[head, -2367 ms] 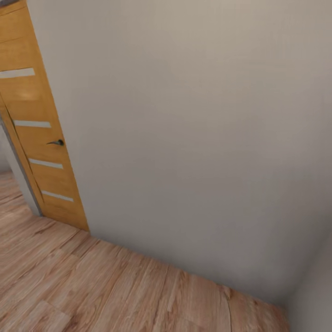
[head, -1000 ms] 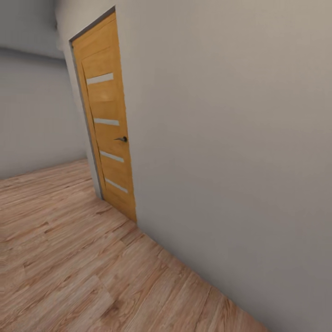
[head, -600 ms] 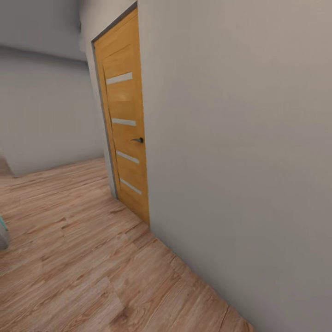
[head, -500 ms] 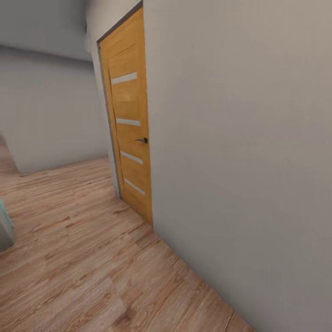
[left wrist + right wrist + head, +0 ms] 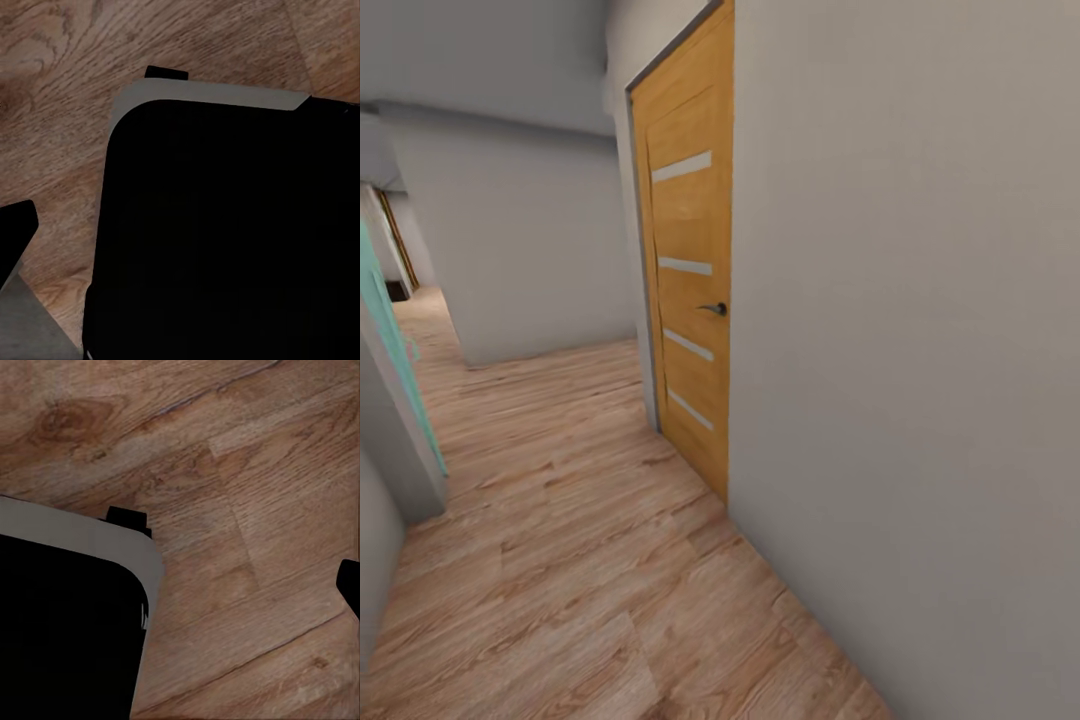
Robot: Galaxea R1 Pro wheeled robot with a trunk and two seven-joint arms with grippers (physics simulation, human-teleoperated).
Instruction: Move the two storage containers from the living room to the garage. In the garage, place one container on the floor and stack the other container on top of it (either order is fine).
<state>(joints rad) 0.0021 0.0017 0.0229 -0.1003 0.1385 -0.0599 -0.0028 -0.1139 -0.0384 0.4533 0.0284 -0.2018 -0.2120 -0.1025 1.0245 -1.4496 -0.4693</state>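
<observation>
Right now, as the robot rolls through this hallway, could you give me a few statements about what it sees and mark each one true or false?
1. A wooden door with pale horizontal stripes stands in the wall on the right. True.
2. The door has a round brass knob. False: it has a dark lever handle.
3. The floor is grey concrete. False: it is light wood planks.
4. A teal edge shows at the left of the head view. True.
5. A red-orange bin sits on the floor by the door. False: the floor by the door shows only bare planks.
6. Both wrist cameras look down at wood planks. True.
</observation>
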